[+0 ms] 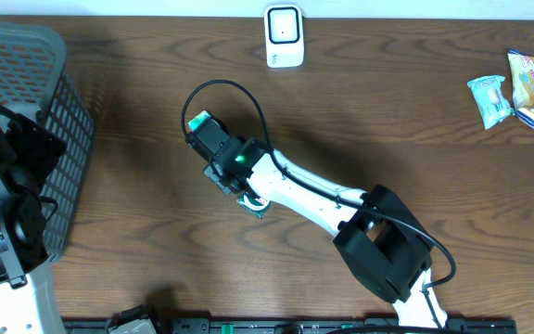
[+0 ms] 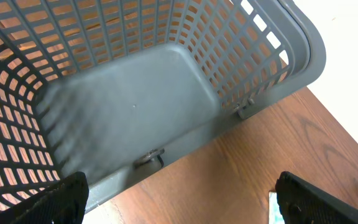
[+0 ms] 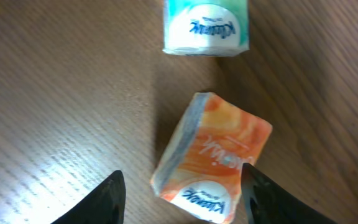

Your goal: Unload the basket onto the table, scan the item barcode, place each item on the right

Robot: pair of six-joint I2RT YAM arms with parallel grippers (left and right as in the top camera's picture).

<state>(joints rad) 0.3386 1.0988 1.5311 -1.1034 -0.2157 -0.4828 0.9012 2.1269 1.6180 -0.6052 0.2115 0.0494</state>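
Note:
An orange Kleenex tissue pack (image 3: 219, 149) lies tilted on the wood table, between the fingers of my right gripper (image 3: 183, 172). The jaws stand open: the right finger is at the pack's edge and a gap shows on the left. No barcode shows on the faces I see. A teal Kleenex pack (image 3: 207, 25) lies just beyond it, also seen in the overhead view as a teal pack (image 1: 198, 121). The white scanner (image 1: 284, 35) stands at the table's far edge. My left gripper (image 2: 185, 211) is open and empty beside the basket.
A grey mesh basket (image 1: 58, 111) stands at the left edge, upright on the table. Snack packets (image 1: 517, 88) lie at the far right. The right arm (image 1: 323, 199) stretches diagonally across the table's middle.

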